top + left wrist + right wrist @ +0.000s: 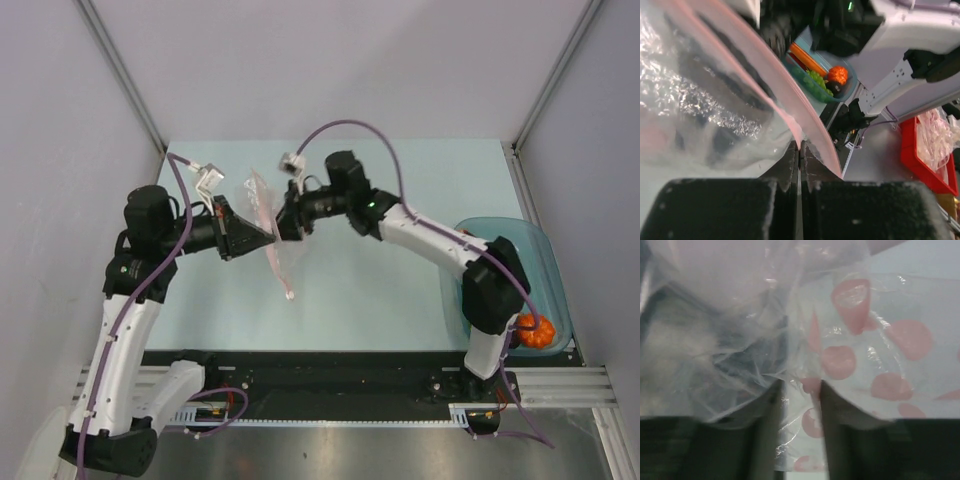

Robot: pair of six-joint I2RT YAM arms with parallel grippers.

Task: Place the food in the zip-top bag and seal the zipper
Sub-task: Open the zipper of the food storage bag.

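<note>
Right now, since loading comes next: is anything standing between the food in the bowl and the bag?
Only the right arm: it stretches from beside the bowl across to the bag. Nothing else visible lies between food and bag.

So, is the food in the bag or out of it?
Out: carrot, grapes and orange fruit lie in the teal bowl; the left claw holds the bag.

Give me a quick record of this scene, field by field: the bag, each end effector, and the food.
bag: zip-top bag held between the two arms
left end effector: shut on the zipper edge
right end effector: open, bag film in the gap
food: carrot, grape bunch, orange-red fruit and dark ball, all in the teal bowl
</note>
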